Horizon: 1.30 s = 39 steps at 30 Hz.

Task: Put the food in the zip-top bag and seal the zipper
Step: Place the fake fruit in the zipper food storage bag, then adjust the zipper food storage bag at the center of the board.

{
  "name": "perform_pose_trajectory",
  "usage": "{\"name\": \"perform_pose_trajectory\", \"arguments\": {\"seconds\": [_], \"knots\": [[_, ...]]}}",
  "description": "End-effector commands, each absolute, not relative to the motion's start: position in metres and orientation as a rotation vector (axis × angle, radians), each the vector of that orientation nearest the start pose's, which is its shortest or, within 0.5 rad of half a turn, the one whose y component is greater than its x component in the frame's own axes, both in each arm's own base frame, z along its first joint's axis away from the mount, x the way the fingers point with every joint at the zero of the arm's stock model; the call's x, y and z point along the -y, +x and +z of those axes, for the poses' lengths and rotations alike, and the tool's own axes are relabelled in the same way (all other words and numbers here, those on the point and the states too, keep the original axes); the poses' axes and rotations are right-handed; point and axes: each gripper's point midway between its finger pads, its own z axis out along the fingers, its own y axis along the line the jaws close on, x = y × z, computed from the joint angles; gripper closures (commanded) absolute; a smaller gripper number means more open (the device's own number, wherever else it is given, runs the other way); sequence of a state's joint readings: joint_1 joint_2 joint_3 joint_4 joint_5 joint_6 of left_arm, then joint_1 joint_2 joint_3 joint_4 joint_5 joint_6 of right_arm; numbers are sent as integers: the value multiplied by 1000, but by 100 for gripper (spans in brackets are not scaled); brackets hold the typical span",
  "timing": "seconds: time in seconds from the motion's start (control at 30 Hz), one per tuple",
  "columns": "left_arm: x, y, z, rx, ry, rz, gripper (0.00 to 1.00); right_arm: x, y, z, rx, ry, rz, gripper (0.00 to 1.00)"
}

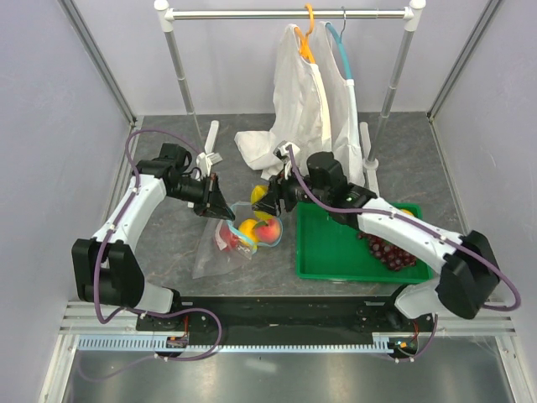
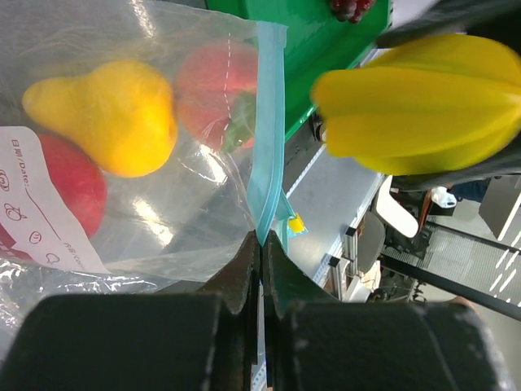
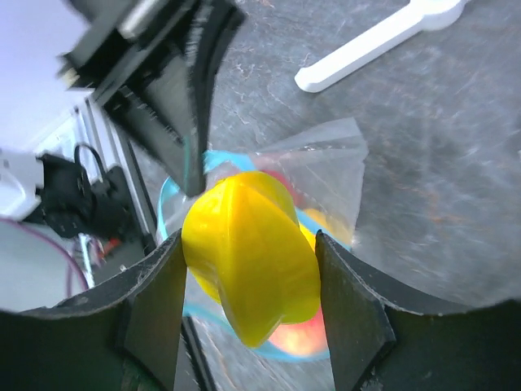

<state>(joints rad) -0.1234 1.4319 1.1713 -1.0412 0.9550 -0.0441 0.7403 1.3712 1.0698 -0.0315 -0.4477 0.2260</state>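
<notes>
The clear zip-top bag lies left of the green tray, its mouth held up and open. My left gripper is shut on the teal zipper at the mouth's edge, and its jaws pinch the strip. Inside the bag are a yellow pear-shaped piece, a red round fruit and a peach. My right gripper is shut on a yellow ridged fruit, held just above the bag's open mouth. The purple grape bunch lies in the tray.
The green tray stands to the right of the bag. A clothes rail with white garments on orange and teal hangers stands at the back. White rack feet rest on the grey table.
</notes>
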Motion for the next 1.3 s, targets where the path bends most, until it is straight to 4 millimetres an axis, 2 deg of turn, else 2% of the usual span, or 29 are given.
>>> {"name": "perform_pose_trajectory", "arguments": {"seconds": [0.0, 0.07, 0.1, 0.13, 0.2, 0.23, 0.3, 0.37, 0.43, 0.5, 0.53, 0.57, 0.63, 0.67, 0.7, 0.77, 0.8, 0.83, 0.9, 0.93, 0.97, 1.1, 1.2, 1.27], "knots": [[175, 226, 204, -2554, 317, -1446, 98, -376, 268, 252, -1866, -608, 1212, 81], [175, 225, 203, -2552, 313, -1455, 98, -384, 266, 247, -1875, -605, 1231, 76], [174, 225, 202, -2553, 309, -1459, 98, -387, 262, 246, -1878, -609, 1246, 68], [175, 226, 204, -2544, 307, -1471, 98, -390, 260, 247, -1878, -610, 1256, 43], [173, 227, 205, -2537, 287, -1485, 98, -394, 252, 248, -1877, -628, 1285, 34], [173, 228, 206, -2532, 278, -1504, 98, -395, 248, 252, -1871, -638, 1299, 25], [169, 231, 207, -2523, 244, -1525, 98, -395, 243, 257, -1869, -656, 1324, 24], [168, 233, 207, -2517, 223, -1553, 98, -395, 241, 261, -1862, -651, 1342, 29], [167, 236, 208, -2505, 201, -1575, 98, -398, 236, 263, -1868, -638, 1386, 29], [166, 237, 210, -2496, 192, -1594, 98, -402, 235, 257, -1903, -635, 1397, 18], [167, 237, 212, -2484, 195, -1608, 98, -405, 236, 268, -1879, -662, 1397, 10], [167, 236, 213, -2482, 195, -1609, 98, -400, 236, 260, -1933, -675, 1359, 8], [165, 235, 216, -2468, 203, -1594, 98, -384, 249, 271, -1932, -647, 1301, 8], [164, 235, 216, -2462, 211, -1589, 98, -371, 255, 264, -1974, -611, 1258, 9], [164, 234, 218, -2456, 217, -1584, 98, -352, 268, 268, -1976, -550, 1219, 11], [164, 233, 218, -2453, 218, -1582, 98, -327, 271, 242, -2059, -501, 1140, 19], [163, 234, 218, -2453, 217, -1579, 98, -315, 271, 243, -2055, -475, 1112, 22], [163, 235, 218, -2454, 211, -1582, 98, -306, 263, 220, -2111, -464, 1087, 31], [163, 236, 219, -2452, 209, -1588, 98, -298, 254, 209, -2134, -456, 1082, 39], [163, 237, 219, -2450, 206, -1592, 98, -294, 249, 193, -2178, -443, 1073, 46], [163, 237, 220, -2444, 207, -1591, 98, -294, 247, 188, -2195, -441, 1075, 48], [162, 237, 223, -2439, 210, -1585, 98, -296, 241, 151, -2276, -520, 1014, 51], [162, 236, 223, -2438, 213, -1582, 98, -302, 238, 133, -2300, -558, 975, 50], [161, 236, 222, -2438, 214, -1578, 98, -308, 240, 128, -2306, -562, 979, 49]]}}
